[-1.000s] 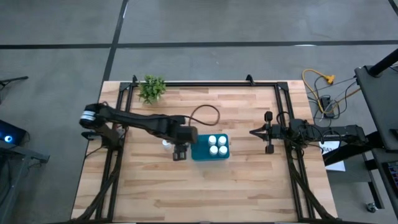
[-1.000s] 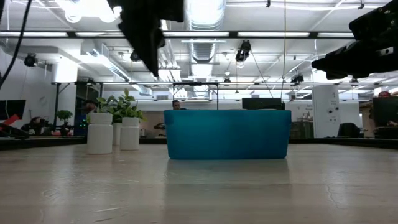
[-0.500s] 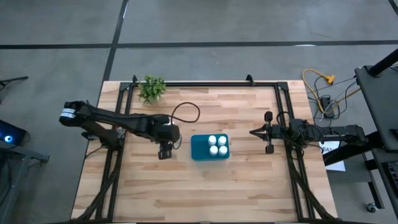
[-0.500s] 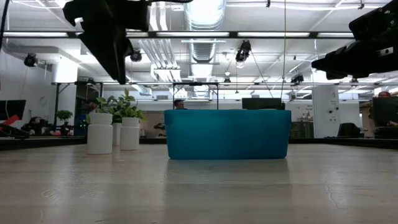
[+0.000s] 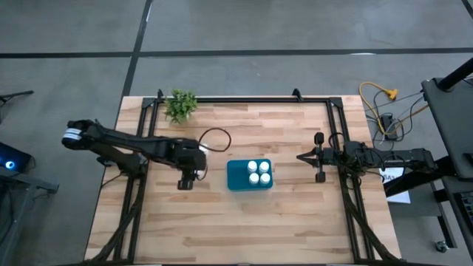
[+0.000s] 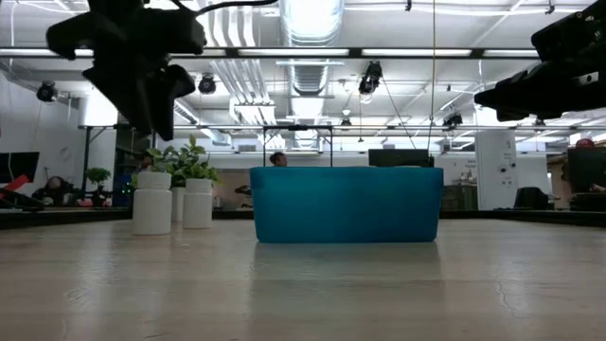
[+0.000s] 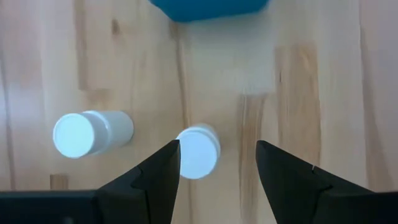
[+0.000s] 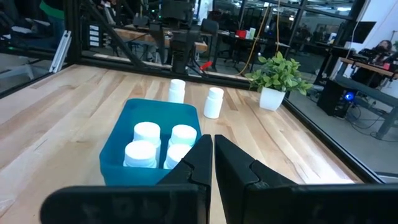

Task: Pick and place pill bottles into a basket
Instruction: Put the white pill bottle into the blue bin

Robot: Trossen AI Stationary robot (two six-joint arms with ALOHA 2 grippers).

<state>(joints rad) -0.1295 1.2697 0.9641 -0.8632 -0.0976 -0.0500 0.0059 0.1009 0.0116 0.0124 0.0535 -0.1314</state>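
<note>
The teal basket (image 5: pixel 240 175) stands mid-table on its flat bottom and holds several white pill bottles (image 5: pixel 259 172), also seen in the right wrist view (image 8: pixel 147 132). Two more bottles (image 7: pixel 198 151) (image 7: pixel 92 132) stand upright on the wood, left of the basket; the low view shows them too (image 6: pixel 151 202) (image 6: pixel 197 202). My left gripper (image 7: pixel 217 168) hangs open and empty above these two, well clear of the table (image 6: pixel 133 71). My right gripper (image 8: pixel 212 155) is shut and empty, right of the basket (image 5: pixel 303 157).
A small green plant (image 5: pixel 180 105) in a white pot stands at the far left corner. Black frame rails (image 5: pixel 334 140) run along the table's left, right and far sides. Bare wood lies on the near side of the basket (image 5: pixel 244 222).
My left gripper has gone from beside the basket toward the table's left edge, and now hangs over the two standing bottles. The bottles and the basket have not moved.
</note>
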